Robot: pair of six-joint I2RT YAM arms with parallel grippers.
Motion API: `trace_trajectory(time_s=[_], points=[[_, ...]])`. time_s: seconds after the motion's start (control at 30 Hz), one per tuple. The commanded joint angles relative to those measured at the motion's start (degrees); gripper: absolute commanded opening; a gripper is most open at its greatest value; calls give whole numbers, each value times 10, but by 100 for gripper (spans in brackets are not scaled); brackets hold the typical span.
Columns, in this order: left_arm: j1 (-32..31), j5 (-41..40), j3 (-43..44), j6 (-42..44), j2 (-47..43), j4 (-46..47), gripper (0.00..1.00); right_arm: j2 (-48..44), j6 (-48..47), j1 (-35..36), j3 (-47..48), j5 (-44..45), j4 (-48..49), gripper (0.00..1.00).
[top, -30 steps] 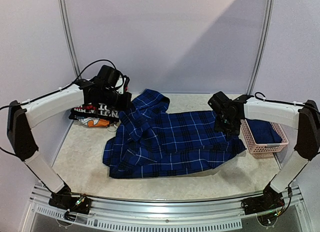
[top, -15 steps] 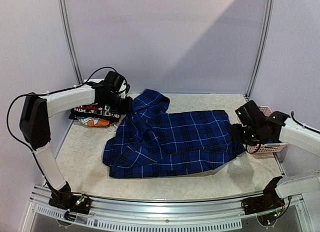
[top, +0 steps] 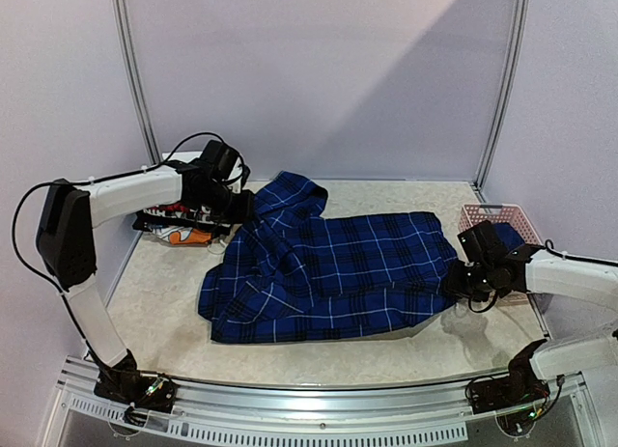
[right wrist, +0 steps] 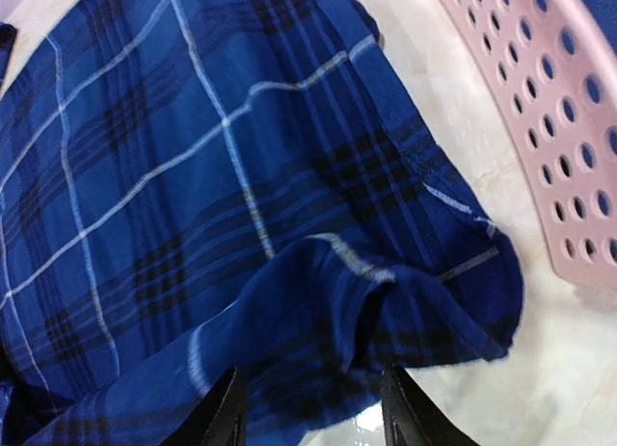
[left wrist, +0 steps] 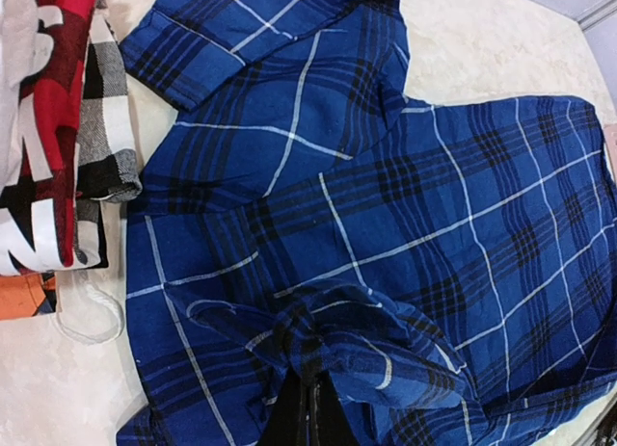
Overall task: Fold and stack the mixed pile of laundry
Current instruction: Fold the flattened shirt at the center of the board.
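The dark-blue plaid shirt (top: 328, 273) lies spread across the middle of the table, rumpled at its collar end. It fills the left wrist view (left wrist: 386, 205) and the right wrist view (right wrist: 193, 176). My left gripper (top: 241, 208) is shut on a bunched fold of the shirt at its far left (left wrist: 310, 383). My right gripper (top: 462, 283) is open and low at the shirt's near right corner, its fingers either side of the hem (right wrist: 313, 393). A dark-blue cloth (top: 514, 237) lies in the pink basket; no print shows on it.
The pink lattice basket (top: 483, 213) stands at the right edge, close beside my right gripper, and shows in the right wrist view (right wrist: 540, 109). A stack of folded white, black and red-lettered garments (top: 179, 225) lies at the far left, next to the shirt (left wrist: 58, 128).
My right arm has swung down and back from above the shirt's right edge to its near right corner. My left gripper has sunk a little and keeps hold of the shirt.
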Motion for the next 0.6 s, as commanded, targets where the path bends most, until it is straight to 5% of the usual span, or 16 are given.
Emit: trace_trajectory(time_s=[0.0, 0.57], points=[[4, 7, -16, -2, -28, 8, 0, 36, -16, -15, -3, -36, 58, 45], [4, 19, -28, 1, -40, 14, 0, 69, -19, -22, -1, 32, 28, 17]])
